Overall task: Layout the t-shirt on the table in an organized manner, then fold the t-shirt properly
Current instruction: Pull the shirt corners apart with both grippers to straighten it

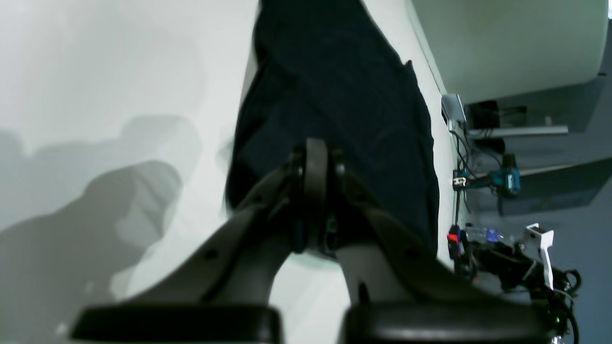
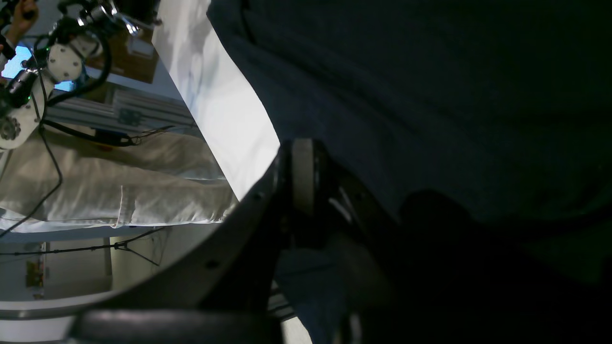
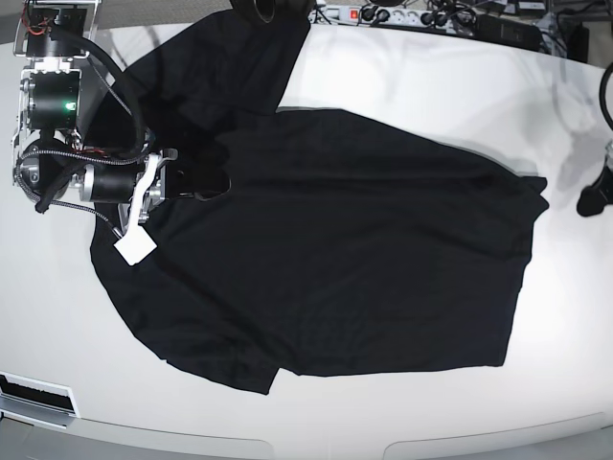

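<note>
**Black cloth spread wide, right gripper over its near end**

Black, soft short-sleeved t-shirt (image 3: 326, 249) lies across the glossy white worktop (image 3: 431, 86), long axis side to side. The right gripper (image 3: 213, 182) sits closed over its sleeve end, apparently pinching fabric. Farther off, the left gripper (image 3: 592, 201) is closed, empty, just beyond the hem.

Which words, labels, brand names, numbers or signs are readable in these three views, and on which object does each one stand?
No text can be read in any view.
Plain black soft fabric t-shirt: no print visible.
Glossy white tabletop: no marking.
Small white square tag hanging from the right arm: blank as far as can be seen.
Teal power drill and red-switched power strip: any labels too small and blurred.
</note>
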Controlling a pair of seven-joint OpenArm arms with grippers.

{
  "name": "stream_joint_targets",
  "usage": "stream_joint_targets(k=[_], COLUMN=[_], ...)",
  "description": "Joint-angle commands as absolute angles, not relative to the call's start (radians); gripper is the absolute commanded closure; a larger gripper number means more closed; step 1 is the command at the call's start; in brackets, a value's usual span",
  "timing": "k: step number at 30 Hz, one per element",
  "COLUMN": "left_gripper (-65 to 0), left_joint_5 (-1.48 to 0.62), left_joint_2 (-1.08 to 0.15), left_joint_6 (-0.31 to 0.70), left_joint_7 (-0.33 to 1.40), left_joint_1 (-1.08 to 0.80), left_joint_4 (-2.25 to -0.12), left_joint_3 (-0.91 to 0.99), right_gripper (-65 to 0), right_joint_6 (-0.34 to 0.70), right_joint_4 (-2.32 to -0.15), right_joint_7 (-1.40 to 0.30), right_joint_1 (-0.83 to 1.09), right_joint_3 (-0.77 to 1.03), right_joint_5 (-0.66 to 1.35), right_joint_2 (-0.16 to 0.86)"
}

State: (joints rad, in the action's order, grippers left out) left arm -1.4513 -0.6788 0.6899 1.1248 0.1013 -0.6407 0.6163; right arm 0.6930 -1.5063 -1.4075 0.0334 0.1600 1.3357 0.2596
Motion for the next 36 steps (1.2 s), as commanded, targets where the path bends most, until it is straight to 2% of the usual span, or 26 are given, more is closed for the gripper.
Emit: stream_joint_targets(k=[1, 3, 4, 5, 10, 17, 27, 36], left_gripper=[-10.9, -30.6, -38.1, -41.9, -42.4, -42.4, -42.4, -42.0], left_joint_5=[-1.471, -1.440, -1.414, -1.389, -1.293, -1.286, -1.225, -1.182], left_joint_2=[-0.703, -0.693, -0.686, -0.680, -0.629, -0.576, -0.576, -0.576], left_joint_6=[0.698, 0.698, 0.698, 0.698, 0.698, 0.698, 0.698, 0.698], left_joint_7=[1.114, 1.099, 1.085, 1.059, 0.963, 0.951, 0.931, 0.937], left_joint_1=[0.113, 0.110, 0.111, 0.111, 0.112, 0.118, 0.199, 0.193], left_joint_4=[-0.656, -0.656, -0.656, -0.656, -0.656, -0.656, -0.656, -0.654], left_joint_3=[0.623, 0.623, 0.623, 0.623, 0.623, 0.623, 0.623, 0.622], right_gripper=[0.0, 0.0, 0.0, 0.0, 0.0, 0.0, 0.0, 0.0], right_joint_6=[0.698, 0.698, 0.698, 0.698, 0.698, 0.698, 0.698, 0.698], right_joint_4=[-1.525, -1.525, -1.525, -1.525, -1.525, -1.525, -1.525, -1.525], right_joint_7=[-1.396, -1.396, -1.396, -1.396, -1.396, -1.396, -1.396, -1.396], right_joint_1=[0.017, 0.017, 0.017, 0.017, 0.017, 0.017, 0.017, 0.017], right_joint_3=[0.163, 0.164, 0.163, 0.163, 0.163, 0.163, 0.164, 0.163], right_joint_5=[1.365, 1.366, 1.369, 1.375, 1.387, 1.387, 1.387, 1.387], right_joint_2=[0.269, 0.268, 0.268, 0.269, 0.269, 0.269, 0.269, 0.269])
